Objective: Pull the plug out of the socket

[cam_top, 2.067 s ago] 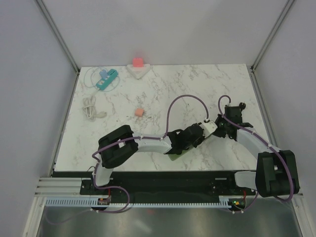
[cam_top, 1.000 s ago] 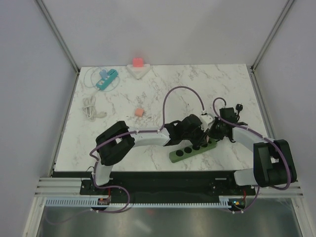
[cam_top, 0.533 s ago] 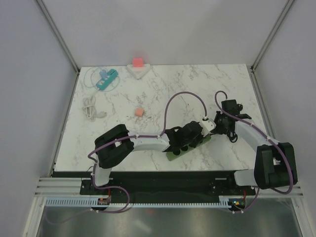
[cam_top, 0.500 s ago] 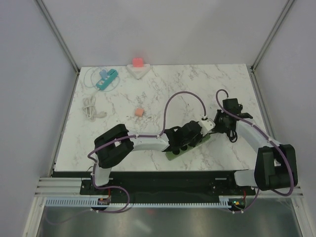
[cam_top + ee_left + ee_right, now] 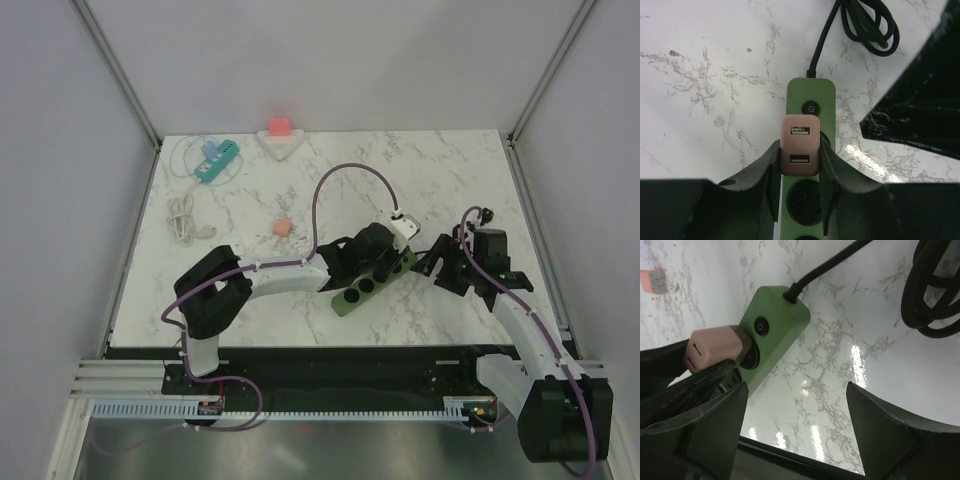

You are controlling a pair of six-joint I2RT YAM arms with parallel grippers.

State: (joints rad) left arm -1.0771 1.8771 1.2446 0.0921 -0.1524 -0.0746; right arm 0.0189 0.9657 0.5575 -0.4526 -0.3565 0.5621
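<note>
A green socket strip [image 5: 352,296] lies slantwise in the middle of the marble table. A pink plug [image 5: 800,150] with two USB ports stands at the socket beside the strip's switch [image 5: 810,108]. My left gripper [image 5: 800,167] is shut on the plug, one finger on each side. In the right wrist view the plug [image 5: 715,347] leans, its base at the socket rim; whether the pins are out is hidden. My right gripper [image 5: 437,265] hangs open just right of the strip's cable end, touching nothing, with bare marble between its fingers [image 5: 705,430].
The strip's black cable lies coiled [image 5: 470,222] behind my right gripper. A small pink cube [image 5: 283,228] sits left of centre. At the back left are a teal strip [image 5: 215,160] and a white cable bundle [image 5: 183,218]. A pink block on a white stand [image 5: 280,128] is at the back edge.
My right gripper has opened and risen a little. The left arm, still shut on the plug, has shifted a little toward the back.
</note>
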